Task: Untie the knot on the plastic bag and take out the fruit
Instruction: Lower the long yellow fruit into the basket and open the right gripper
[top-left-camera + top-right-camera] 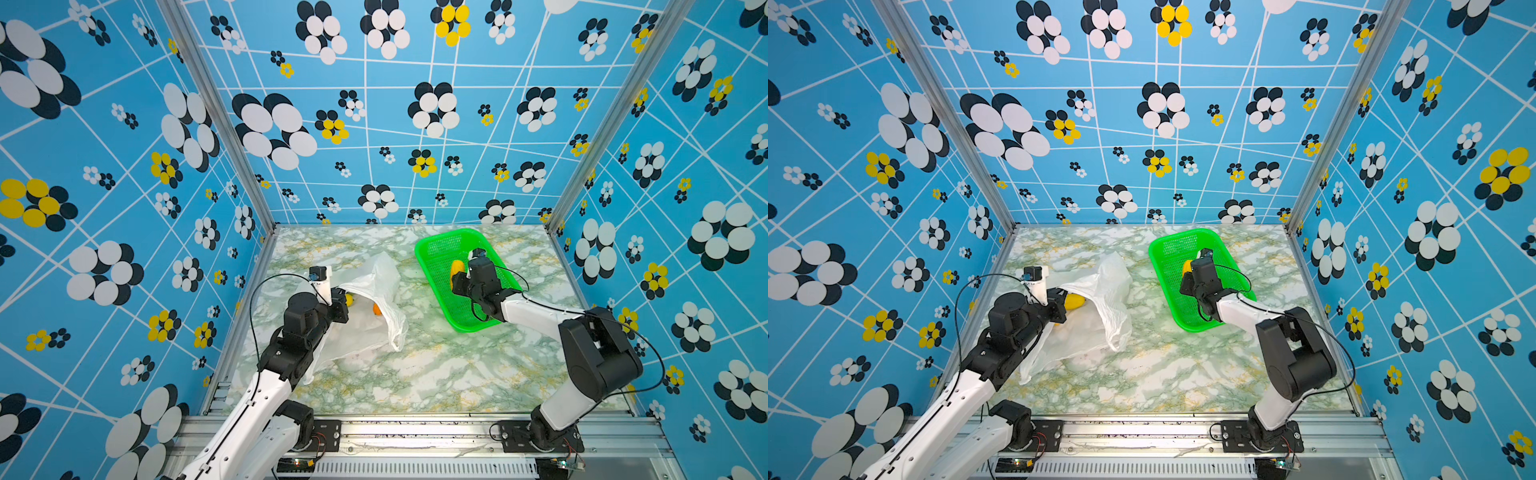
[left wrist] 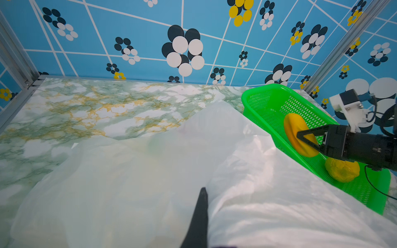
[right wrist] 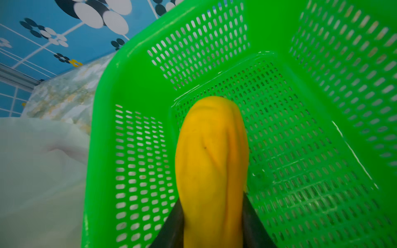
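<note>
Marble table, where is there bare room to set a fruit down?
Bare: the marble table between the plastic bag and the front rail; also the strip behind the bag. Crowded: left middle under the bag, and the green basket at right back.

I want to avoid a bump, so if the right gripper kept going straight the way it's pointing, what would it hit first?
Likely the green basket: the yellow fruit held in the right gripper leads, aimed at the mesh floor near the far end wall. Which comes first is unclear.
</note>
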